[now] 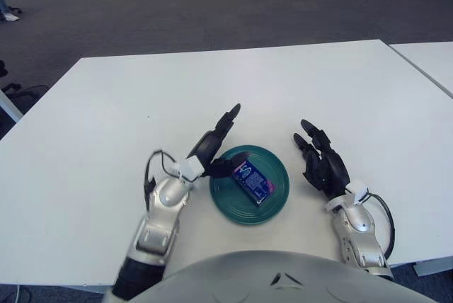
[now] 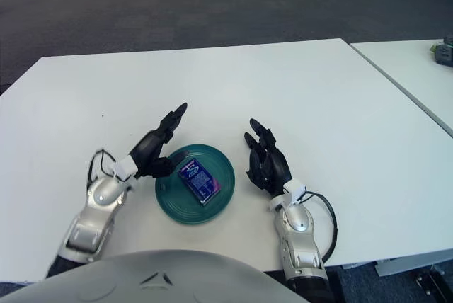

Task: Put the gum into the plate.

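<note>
A blue gum pack (image 1: 252, 182) lies flat inside the teal plate (image 1: 275, 200) near the table's front edge. My left hand (image 1: 214, 141) is at the plate's left rim, fingers spread and pointing up and away, holding nothing. My right hand (image 1: 320, 162) shows to the right of the plate, fingers relaxed and apart, empty.
The white table (image 1: 233, 90) stretches back behind the plate. A second white table (image 1: 432, 59) stands at the right, separated by a narrow gap. Grey carpet floor lies beyond.
</note>
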Action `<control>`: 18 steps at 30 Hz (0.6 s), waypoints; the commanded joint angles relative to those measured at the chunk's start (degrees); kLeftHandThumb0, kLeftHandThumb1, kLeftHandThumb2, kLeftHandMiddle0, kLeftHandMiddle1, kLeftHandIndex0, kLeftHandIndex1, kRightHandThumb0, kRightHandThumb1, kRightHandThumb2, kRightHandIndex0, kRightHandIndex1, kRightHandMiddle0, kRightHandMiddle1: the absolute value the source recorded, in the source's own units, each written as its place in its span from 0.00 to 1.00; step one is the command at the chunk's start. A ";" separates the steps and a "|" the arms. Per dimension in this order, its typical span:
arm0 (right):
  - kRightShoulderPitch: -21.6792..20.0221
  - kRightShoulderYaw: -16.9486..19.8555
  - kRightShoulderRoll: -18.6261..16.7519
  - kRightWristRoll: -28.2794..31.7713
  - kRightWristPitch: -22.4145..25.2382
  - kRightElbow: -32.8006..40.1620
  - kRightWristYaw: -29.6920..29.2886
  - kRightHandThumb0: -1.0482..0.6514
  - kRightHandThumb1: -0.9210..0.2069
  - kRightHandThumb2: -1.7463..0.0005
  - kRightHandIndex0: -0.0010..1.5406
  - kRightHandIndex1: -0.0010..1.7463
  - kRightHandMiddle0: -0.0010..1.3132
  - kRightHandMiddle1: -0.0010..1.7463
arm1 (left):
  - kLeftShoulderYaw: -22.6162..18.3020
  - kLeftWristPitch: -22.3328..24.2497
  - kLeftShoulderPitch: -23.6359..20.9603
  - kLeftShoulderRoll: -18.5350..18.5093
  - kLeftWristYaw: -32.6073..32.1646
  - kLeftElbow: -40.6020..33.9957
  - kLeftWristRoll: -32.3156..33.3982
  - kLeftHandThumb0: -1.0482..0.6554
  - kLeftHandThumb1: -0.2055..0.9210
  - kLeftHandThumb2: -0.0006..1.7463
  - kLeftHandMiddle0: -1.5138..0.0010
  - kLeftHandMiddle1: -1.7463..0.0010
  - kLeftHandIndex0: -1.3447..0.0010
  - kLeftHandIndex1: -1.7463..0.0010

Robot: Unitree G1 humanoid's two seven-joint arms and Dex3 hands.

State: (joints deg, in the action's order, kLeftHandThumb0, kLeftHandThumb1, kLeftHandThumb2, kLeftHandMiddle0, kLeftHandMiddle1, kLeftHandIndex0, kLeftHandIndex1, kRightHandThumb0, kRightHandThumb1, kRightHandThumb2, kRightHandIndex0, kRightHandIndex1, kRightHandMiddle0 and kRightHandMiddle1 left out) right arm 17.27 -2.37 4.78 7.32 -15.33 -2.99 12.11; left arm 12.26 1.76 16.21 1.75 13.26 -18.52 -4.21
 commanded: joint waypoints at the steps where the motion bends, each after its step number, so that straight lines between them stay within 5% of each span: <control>1: 2.46 -0.48 -0.60 0.06 2.15 -2.87 0.49 0.10 0.00 0.54 0.19 0.01 0.00 0.28 | -2.93 0.62 0.79 4.17 -3.99 -0.76 5.69 0.00 1.00 0.47 1.00 1.00 1.00 1.00; 6: 2.77 -0.43 -0.85 0.58 2.09 -2.64 0.89 0.10 0.00 0.54 0.20 0.02 0.00 0.29 | -5.90 0.69 2.11 6.74 -6.91 0.46 10.47 0.00 1.00 0.51 1.00 1.00 1.00 1.00; 18: 3.15 -0.71 -0.25 0.62 3.07 -1.94 2.93 0.14 0.00 0.52 0.15 0.00 0.00 0.26 | -12.46 -1.85 8.16 2.88 -7.77 3.19 13.71 0.00 1.00 0.55 1.00 1.00 1.00 1.00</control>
State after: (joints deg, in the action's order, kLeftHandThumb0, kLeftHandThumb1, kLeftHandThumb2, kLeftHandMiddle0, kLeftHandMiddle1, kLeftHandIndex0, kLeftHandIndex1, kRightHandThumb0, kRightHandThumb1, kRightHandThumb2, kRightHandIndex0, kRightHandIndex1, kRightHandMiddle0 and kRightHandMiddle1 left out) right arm 17.62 -2.42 4.85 7.70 -15.31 -2.76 14.62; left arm 0.84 1.55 23.99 5.41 5.06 -16.90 8.85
